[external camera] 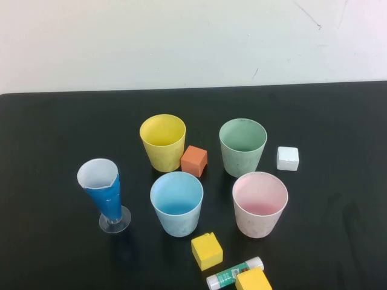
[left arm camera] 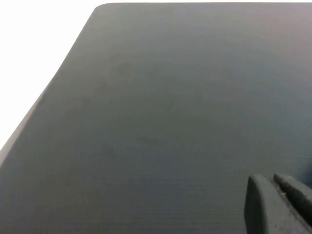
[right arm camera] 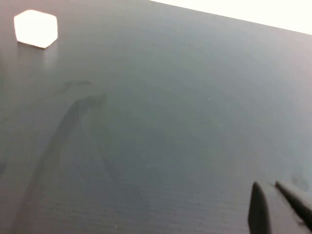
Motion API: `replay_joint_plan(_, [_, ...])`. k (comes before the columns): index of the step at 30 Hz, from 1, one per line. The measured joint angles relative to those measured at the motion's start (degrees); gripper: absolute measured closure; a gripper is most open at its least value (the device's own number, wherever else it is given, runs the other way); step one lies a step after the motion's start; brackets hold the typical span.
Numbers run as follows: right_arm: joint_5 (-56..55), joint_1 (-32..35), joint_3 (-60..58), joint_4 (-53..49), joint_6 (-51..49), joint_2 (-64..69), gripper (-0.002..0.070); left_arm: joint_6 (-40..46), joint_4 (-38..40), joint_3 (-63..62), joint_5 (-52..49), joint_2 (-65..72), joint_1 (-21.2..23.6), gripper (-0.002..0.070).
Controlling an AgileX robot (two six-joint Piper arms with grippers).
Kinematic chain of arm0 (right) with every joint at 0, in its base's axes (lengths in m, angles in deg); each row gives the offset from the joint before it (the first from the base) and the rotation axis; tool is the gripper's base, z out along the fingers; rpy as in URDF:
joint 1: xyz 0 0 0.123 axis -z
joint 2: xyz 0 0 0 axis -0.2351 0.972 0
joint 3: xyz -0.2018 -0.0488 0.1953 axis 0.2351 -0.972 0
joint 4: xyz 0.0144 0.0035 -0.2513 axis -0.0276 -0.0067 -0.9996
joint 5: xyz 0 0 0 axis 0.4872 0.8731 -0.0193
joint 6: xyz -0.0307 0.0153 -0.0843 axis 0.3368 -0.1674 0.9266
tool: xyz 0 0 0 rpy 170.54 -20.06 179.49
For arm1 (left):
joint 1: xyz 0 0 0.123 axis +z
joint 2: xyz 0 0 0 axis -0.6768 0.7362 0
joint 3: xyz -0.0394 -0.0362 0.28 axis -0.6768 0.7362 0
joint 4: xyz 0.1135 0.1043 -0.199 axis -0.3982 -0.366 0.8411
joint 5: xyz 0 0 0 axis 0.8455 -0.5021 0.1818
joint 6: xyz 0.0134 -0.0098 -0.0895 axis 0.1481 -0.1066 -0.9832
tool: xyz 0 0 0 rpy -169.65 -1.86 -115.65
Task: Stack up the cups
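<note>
Cups [external camera: 176, 202] unstacked, left gripper [left arm camera: 271, 182], right gripper [right arm camera: 267, 187] cropped over table [left arm camera: 146, 122]

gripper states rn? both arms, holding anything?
Left gripper: shut, holding nothing, over bare table, away from the cups.
Right gripper: shut, holding nothing, over the table, white cube off ahead.

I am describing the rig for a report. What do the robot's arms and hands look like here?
Only finger tips show. The left hand has dark grey, matte, rounded fingers. The right hand has dark, thin, pointed fingers. No arms, cables or markings are visible.
</note>
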Motion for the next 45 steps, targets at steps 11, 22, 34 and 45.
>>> replay_joint_plan(11, [0.0, 0.0, 0.0, 0.0, 0.0, 0.0, 0.0679, 0.0, 0.0, 0.0, 0.0, 0.0, 0.0, 0.0677])
replay_joint_plan(22, [0.0, 0.0, 0.0, 0.0, 0.0, 0.0, 0.0679, 0.0, 0.0, 0.0, 0.0, 0.0, 0.0, 0.0677])
replay_joint_plan(34, [0.0, 0.0, 0.0, -7.9, 0.0, 0.0, 0.0679, 0.0, 0.0, 0.0, 0.0, 0.0, 0.0, 0.0677])
replay_joint_plan(45, [0.0, 0.0, 0.0, -8.1, -2.5, 0.0, 0.0679, 0.0, 0.0, 0.0, 0.0, 0.0, 0.0, 0.0677])
